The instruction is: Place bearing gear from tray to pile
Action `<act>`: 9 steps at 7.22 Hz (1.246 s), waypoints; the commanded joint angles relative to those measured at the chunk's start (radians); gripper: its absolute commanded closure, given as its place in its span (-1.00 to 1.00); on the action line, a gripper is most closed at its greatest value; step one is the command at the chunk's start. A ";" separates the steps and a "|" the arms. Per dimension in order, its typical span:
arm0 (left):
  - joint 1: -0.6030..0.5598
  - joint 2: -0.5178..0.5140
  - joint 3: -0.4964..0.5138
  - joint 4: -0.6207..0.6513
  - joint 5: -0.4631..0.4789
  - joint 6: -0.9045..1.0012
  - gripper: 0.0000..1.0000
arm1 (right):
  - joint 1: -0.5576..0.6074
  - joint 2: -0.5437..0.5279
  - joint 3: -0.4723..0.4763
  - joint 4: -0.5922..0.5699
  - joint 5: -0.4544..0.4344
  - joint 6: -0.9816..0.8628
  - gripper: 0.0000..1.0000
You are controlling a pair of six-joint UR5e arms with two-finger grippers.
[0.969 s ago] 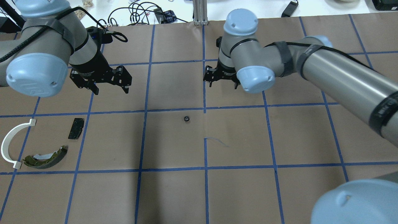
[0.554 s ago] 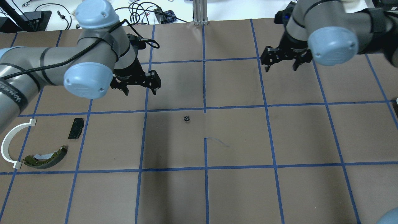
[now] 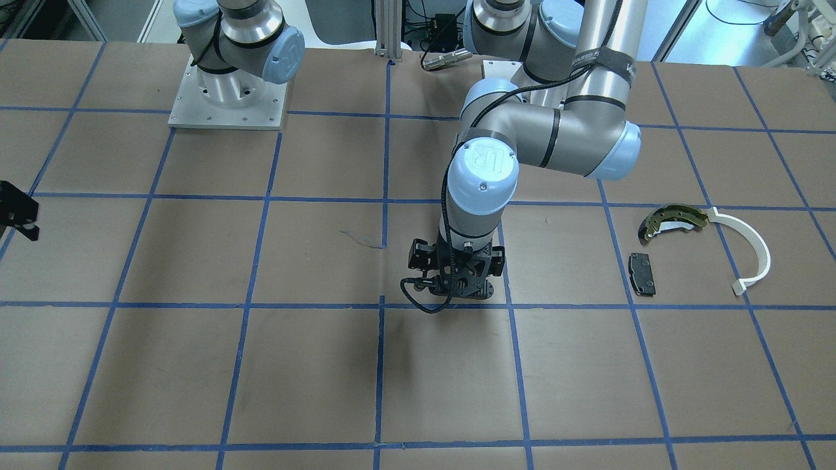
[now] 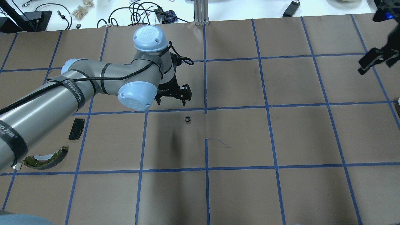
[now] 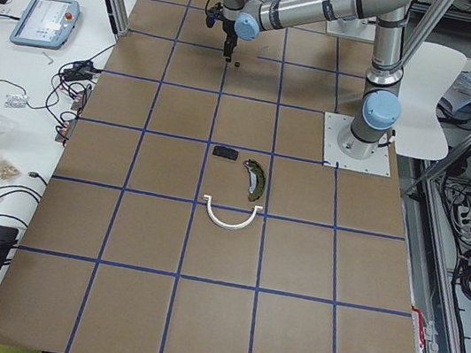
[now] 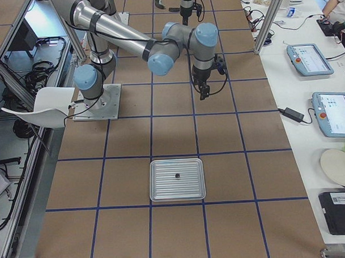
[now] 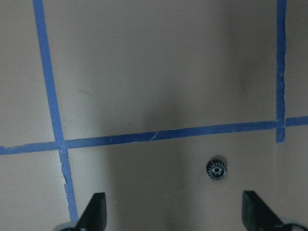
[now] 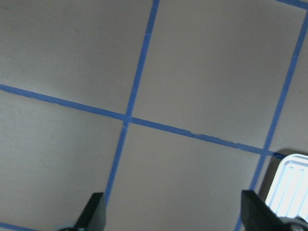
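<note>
Finds the small dark toothed metal bearing gear (image 4: 187,119) flat on the brown paper-covered desk (image 4: 250,140), just near-right of the black left tool (image 4: 172,102). Shows that tool spread wide, empty. Puts the black right tool (image 8: 175,214), likewise spread and empty, well apart, far right.

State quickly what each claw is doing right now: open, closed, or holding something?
Left claw: open, holding nothing; the bearing gear lies free just ahead of it.
Right claw: open, holding nothing.
</note>
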 commanded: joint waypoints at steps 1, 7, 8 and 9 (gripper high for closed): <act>-0.034 -0.073 -0.001 0.050 -0.001 -0.001 -0.94 | -0.235 0.055 0.003 -0.008 -0.001 -0.366 -0.94; -0.072 -0.124 -0.007 0.078 -0.019 0.002 -0.57 | -0.448 0.356 0.017 -0.336 0.014 -0.701 -0.69; -0.072 -0.122 -0.022 0.078 -0.016 0.004 -0.50 | -0.448 0.359 0.021 -0.337 0.011 -0.690 -0.63; -0.072 -0.107 -0.042 0.076 -0.014 0.004 -0.45 | -0.448 0.357 0.055 -0.372 0.009 -0.612 -0.55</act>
